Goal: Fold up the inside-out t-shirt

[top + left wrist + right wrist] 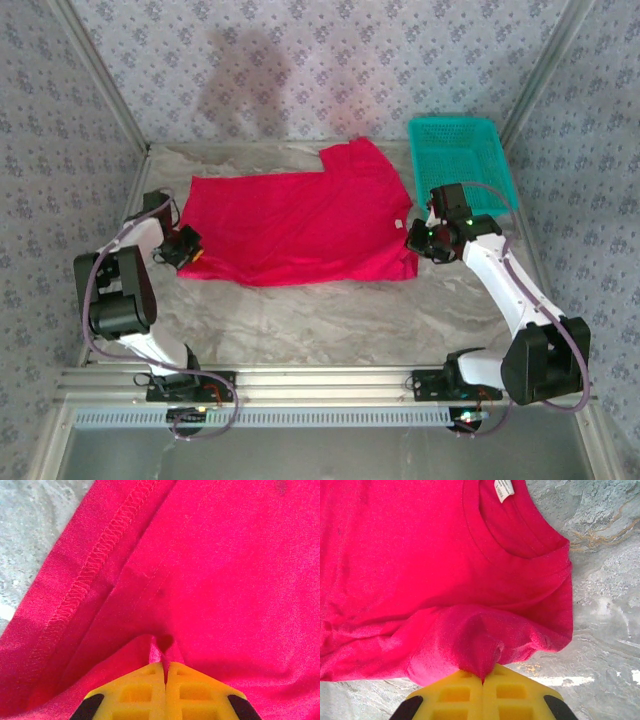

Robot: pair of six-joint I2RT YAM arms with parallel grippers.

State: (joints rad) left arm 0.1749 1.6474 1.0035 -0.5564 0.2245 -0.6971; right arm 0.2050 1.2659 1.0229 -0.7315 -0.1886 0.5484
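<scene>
Inside-out t-shirt pinched in both end effectors.

1. Overhead feed reads bright and evenly lit on my end, but soft and a bit washed out.
2. Blurry grey shadow on the back wall beyond the t-shirt.
3. Wrist cams: t-shirt red is oversaturated, though the hem stitching looks sharp.
4. White glare patches on the table right beside the t-shirt.

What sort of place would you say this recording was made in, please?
Probably a robot test booth, not a home: silver aluminium frame rails edge the grey marbled tabletop, patterned grey backdrop sheets wall it in, with a bright red cloth t-shirt lying on it.
</scene>
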